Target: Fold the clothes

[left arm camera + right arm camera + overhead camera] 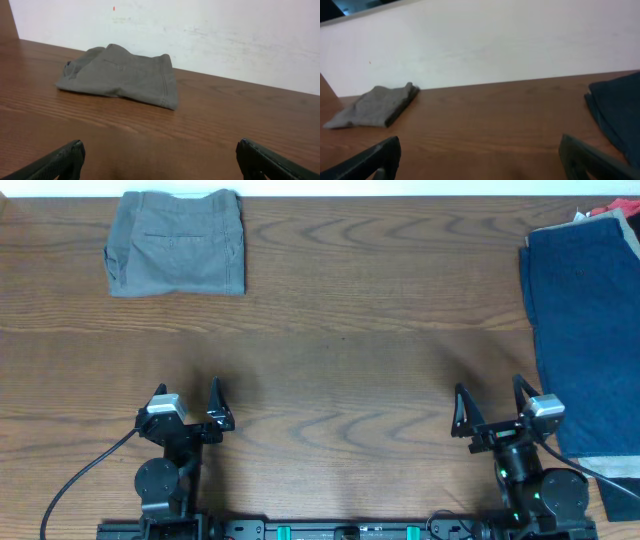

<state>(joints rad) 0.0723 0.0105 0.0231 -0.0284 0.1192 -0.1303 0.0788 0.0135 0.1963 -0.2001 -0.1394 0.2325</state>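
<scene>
Grey-khaki shorts lie folded at the table's far left, back pocket up; they also show in the left wrist view and the right wrist view. A dark navy garment lies spread along the right edge, and shows in the right wrist view. My left gripper is open and empty near the front left, far from the shorts; it shows in its wrist view. My right gripper is open and empty near the front right, just left of the navy garment; it shows in its wrist view.
A bit of red and pale cloth shows at the far right corner behind the navy garment. A white wall runs along the table's far edge. Black cables trail from the arm bases at the front.
</scene>
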